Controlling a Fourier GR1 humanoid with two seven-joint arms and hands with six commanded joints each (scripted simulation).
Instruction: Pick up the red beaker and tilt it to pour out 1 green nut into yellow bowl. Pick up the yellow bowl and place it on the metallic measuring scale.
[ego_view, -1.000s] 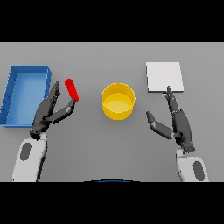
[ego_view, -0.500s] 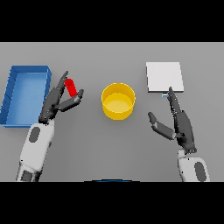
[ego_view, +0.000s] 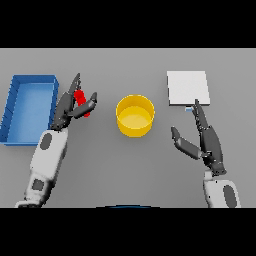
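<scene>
The red beaker (ego_view: 79, 95) stands left of the yellow bowl (ego_view: 134, 130), partly hidden by my left hand (ego_view: 62, 116). That hand reaches in from the lower left, with its straight fingers on the beaker's left side and its thumb on the right side. It is open around the beaker. No green nut can be seen. The metallic measuring scale (ego_view: 187, 87), a flat pale square, lies at the far right. My right hand (ego_view: 210, 143) hovers open just below the scale, fingers pointing up toward it and thumb spread left.
A blue tray (ego_view: 31, 79) sits at the far left, right beside my left forearm. The bowl stands mid-table between the two hands.
My left hand has moved up and right until the beaker stands between its thumb and fingers; the beaker leans as before. The right hand has barely shifted.
</scene>
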